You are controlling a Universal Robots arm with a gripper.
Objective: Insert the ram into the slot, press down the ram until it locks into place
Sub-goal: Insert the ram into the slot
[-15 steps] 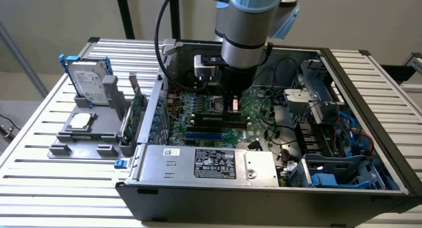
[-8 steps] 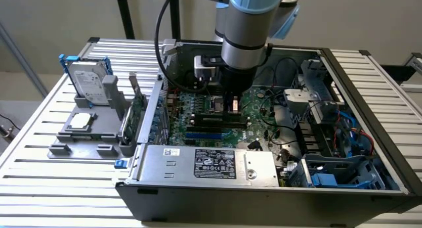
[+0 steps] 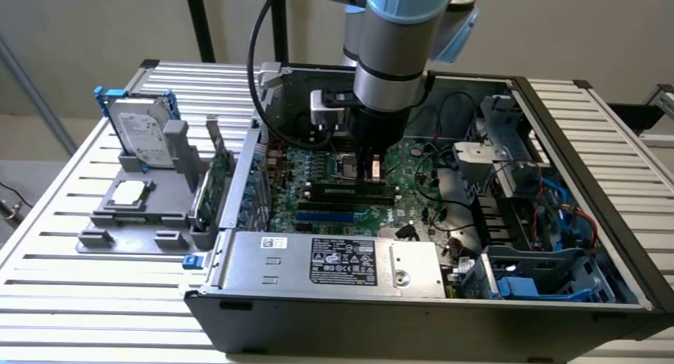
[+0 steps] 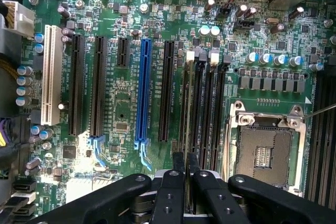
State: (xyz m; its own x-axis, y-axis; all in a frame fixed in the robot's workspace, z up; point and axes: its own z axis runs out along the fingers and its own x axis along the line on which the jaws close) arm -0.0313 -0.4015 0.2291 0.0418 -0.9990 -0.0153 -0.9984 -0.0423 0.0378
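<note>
One gripper (image 4: pixel 186 158) pinching 1 ram (image 4: pixel 185 132) over 4 mem slots (image 4: pixel 210 103).

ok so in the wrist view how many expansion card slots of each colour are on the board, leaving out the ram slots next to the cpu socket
white slot: 1
blue slot: 1
black slots: 4 (one of them short)
total: 6

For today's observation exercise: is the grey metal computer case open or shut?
Open: the grey metal computer case has its side off, leaving the large green motherboard exposed inside.
</note>
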